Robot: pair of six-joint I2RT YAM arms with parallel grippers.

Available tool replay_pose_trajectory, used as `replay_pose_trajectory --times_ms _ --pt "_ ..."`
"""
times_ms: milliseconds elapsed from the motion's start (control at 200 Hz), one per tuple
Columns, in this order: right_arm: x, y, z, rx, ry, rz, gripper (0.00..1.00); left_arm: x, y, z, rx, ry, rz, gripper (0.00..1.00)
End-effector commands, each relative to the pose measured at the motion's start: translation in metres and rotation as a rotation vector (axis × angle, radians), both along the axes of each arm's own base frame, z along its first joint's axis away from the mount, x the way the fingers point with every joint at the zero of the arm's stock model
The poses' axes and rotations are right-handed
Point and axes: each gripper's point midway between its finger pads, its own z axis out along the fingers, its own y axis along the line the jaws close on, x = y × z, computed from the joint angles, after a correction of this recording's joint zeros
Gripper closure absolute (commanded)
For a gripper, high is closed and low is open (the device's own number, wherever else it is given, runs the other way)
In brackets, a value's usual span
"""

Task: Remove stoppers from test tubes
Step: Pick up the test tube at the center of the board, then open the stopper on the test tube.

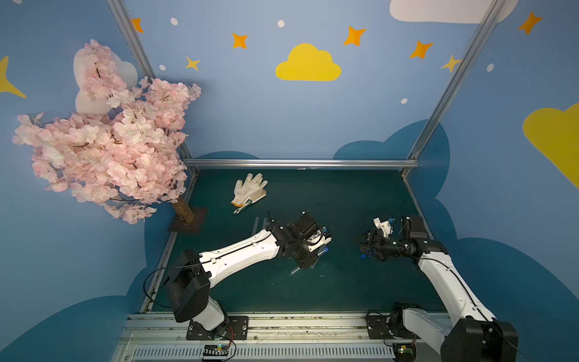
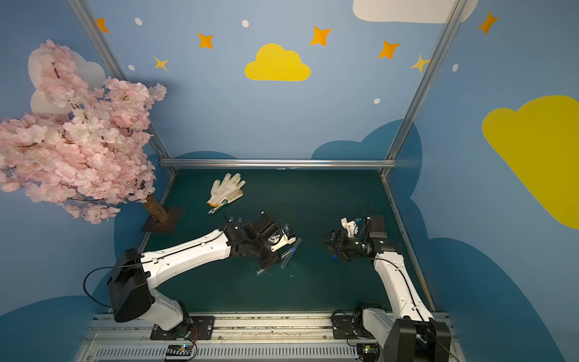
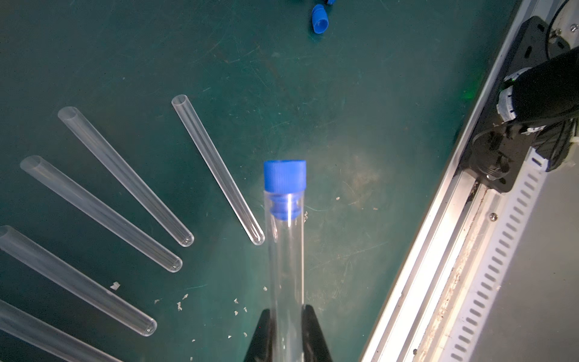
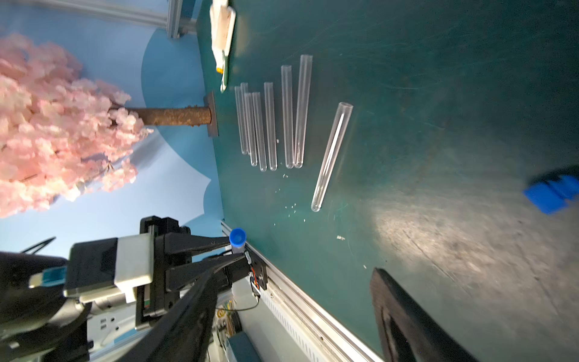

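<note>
Clamping one test tube point(image 3: 286, 266) around the middle of its body with the left tool point(image 3: 286, 316), black fingers point(image 3: 315, 338) pressing tight on the glass from both sides. Carrying this tube above the green desk point(image 3: 360, 109), with a blue stopper point(image 3: 284, 175) sitting in its mouth and the ribbed plug showing through the clear wall. Seeing this grip also in the right wrist view, with the tube almost wholly hidden behind the fingers there and only the stopper poking out.

Holding the right tool point(image 1: 359, 245) wide apart and empty.

Looking at a row of bare test tubes point(image 4: 287, 116) lying side by side on the desk near the white glove point(image 1: 249, 191), mouths open, plus a single tilted tube point(image 4: 332, 156) just beside the row. Losing most of that row under the left arm point(image 1: 238, 254) in both top views.

Finding a loose stopper point(image 3: 320, 18) on the desk beyond the held tube, and a second stopper point(image 3: 329, 1) cut off by the picture edge. Catching a blurred stopper point(image 4: 551, 194) in the right wrist view, too smeared for telling whether resting on the desk.

Reading nothing on the left arm or the right arm point(image 1: 438, 275), details there being too small.
</note>
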Motion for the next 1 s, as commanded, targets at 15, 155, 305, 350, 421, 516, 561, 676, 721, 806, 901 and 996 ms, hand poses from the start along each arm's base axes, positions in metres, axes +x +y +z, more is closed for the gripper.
replay_pose_trajectory --times_ms 15,155,305,350,421,516,561,676,721,806,901,996 --pt "0.012 0.026 0.017 0.035 -0.070 0.072 0.25 -0.005 0.000 0.010 -0.044 0.029 0.014 0.92" --pt "0.011 0.050 0.013 0.038 -0.064 0.149 0.30 -0.003 -0.004 0.015 -0.065 0.030 0.015 0.92" --pt "0.011 0.072 0.018 0.049 -0.072 0.236 0.35 -0.002 -0.005 0.017 -0.072 0.027 0.019 0.92" --pt "0.010 0.078 0.019 0.059 -0.067 0.264 0.38 -0.002 -0.006 0.018 -0.075 0.027 0.016 0.92" --pt "0.007 0.086 0.019 0.068 -0.051 0.311 0.43 -0.001 -0.008 0.019 -0.080 0.026 0.016 0.92" --pt "0.004 0.095 0.018 0.072 -0.032 0.358 0.49 0.001 -0.008 0.020 -0.083 0.024 0.021 0.92" --pt "0.002 0.099 0.018 0.075 -0.030 0.370 0.50 0.001 -0.009 0.020 -0.084 0.025 0.021 0.92" --pt "-0.001 0.102 0.016 0.074 -0.024 0.377 0.52 0.003 -0.009 0.021 -0.091 0.020 0.030 0.92" --pt "-0.002 0.102 0.015 0.077 -0.021 0.381 0.53 0.005 -0.009 0.022 -0.095 0.018 0.036 0.92" --pt "-0.005 0.103 0.014 0.081 -0.013 0.390 0.56 0.007 -0.008 0.024 -0.101 0.009 0.042 0.92" --pt "-0.007 0.105 0.015 0.088 -0.013 0.399 0.58 0.010 -0.008 0.024 -0.103 0.004 0.047 0.93" --pt "-0.009 0.106 0.015 0.093 -0.007 0.406 0.61 0.012 -0.009 0.025 -0.104 -0.002 0.050 0.93"
